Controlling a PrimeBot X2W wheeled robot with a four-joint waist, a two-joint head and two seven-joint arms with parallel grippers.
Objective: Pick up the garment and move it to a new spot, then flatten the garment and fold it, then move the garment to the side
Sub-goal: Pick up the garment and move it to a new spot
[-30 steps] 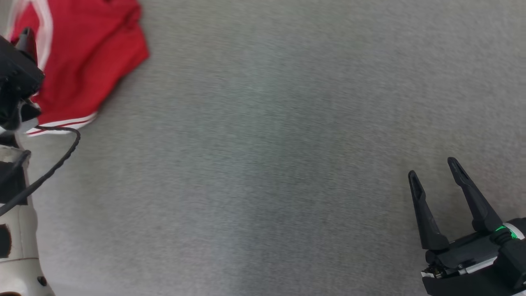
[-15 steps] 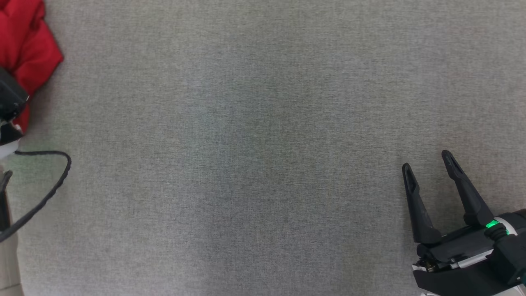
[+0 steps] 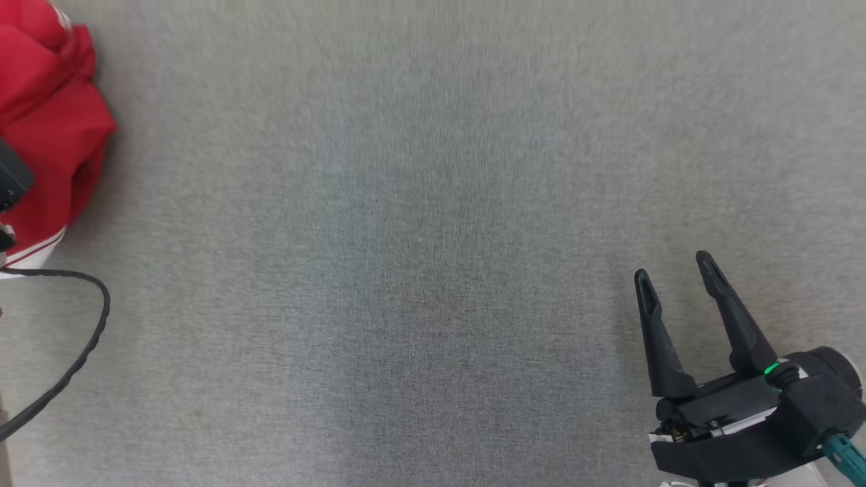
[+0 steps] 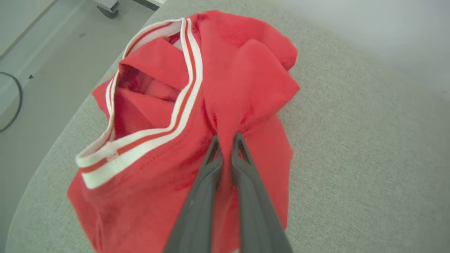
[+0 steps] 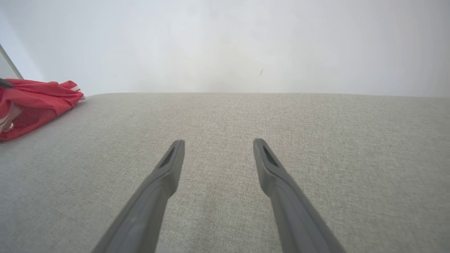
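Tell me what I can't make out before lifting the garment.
Head view: garment cut off by the left edge; spread unclear.
Left wrist view: left gripper pinches a fold; layers caught are hidden inside the pinch.
Right wrist view: garment cropped at left edge.

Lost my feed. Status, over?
Left gripper shut on red garment, bunched near grey surface edge. Right gripper open, empty. Nothing in the way.

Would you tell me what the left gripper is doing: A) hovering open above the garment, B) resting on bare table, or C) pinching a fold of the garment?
C: the left gripper is shut on a bunched fold of the red garment.
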